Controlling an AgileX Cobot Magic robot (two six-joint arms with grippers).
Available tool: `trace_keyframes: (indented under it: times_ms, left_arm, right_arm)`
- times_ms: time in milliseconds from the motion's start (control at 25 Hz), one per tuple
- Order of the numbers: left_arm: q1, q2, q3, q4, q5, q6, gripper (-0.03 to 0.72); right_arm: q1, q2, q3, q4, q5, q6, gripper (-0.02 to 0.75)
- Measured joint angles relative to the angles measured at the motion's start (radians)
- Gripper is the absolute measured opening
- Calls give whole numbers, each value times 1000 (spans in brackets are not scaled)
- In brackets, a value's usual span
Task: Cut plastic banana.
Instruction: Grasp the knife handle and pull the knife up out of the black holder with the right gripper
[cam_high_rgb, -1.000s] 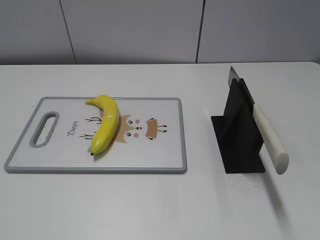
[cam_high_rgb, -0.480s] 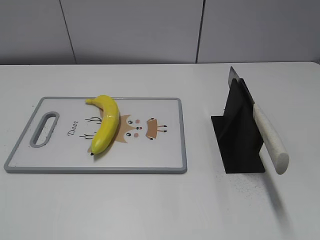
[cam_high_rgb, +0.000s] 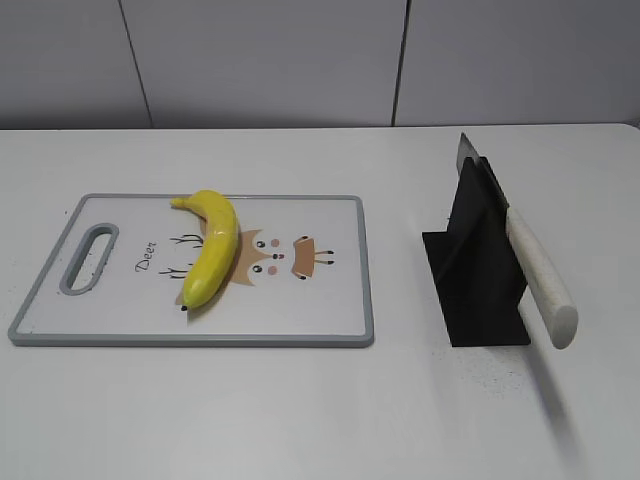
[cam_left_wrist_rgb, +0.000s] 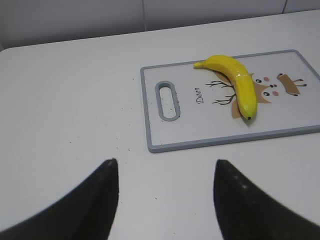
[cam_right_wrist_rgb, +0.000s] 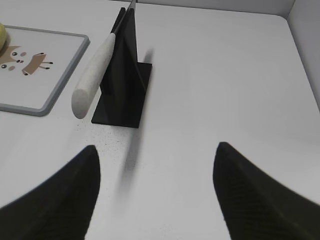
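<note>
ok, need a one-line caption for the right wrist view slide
Open right claw hovers over the table, short of the white-handled knife resting in its black stand.

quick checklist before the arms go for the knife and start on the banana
1. Plastic banana lies whole on the cutting board: ok.
2. Knife sits in the black stand, white handle sticking out free toward the camera: ok.
3. Right gripper open and holding nothing, with the knife ahead and to its left: ok.
4. Left gripper open and holding nothing, short of the board's handle-slot end: ok.
5. Path between stand and board free of other things: ok.
6. Whether the stand will stay put when the knife is pulled: cannot tell.
</note>
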Motion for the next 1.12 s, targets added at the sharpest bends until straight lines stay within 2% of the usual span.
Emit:
trace_keyframes:
  times_ms: [240, 440, 560, 880, 960, 1120]
  left_arm:
    - [0, 0, 0, 0, 0, 0, 584]
    - [0, 0, 0, 0, 0, 0, 584]
    - [0, 0, 0, 0, 0, 0, 584]
    - [0, 0, 0, 0, 0, 0, 584]
    - [0, 0, 0, 0, 0, 0, 584]
    - [0, 0, 0, 0, 0, 0, 584]
  right_arm:
    - [0, 0, 0, 4, -1, 0, 553]
    - [0, 21, 0, 88, 0, 23, 553]
    - [0, 106, -26, 97, 27, 56, 553]
    - [0, 453, -242, 89, 162, 69, 552]
    - [0, 539, -301, 86, 226, 75, 536]
    - [0, 688, -402, 88, 245, 117, 483]
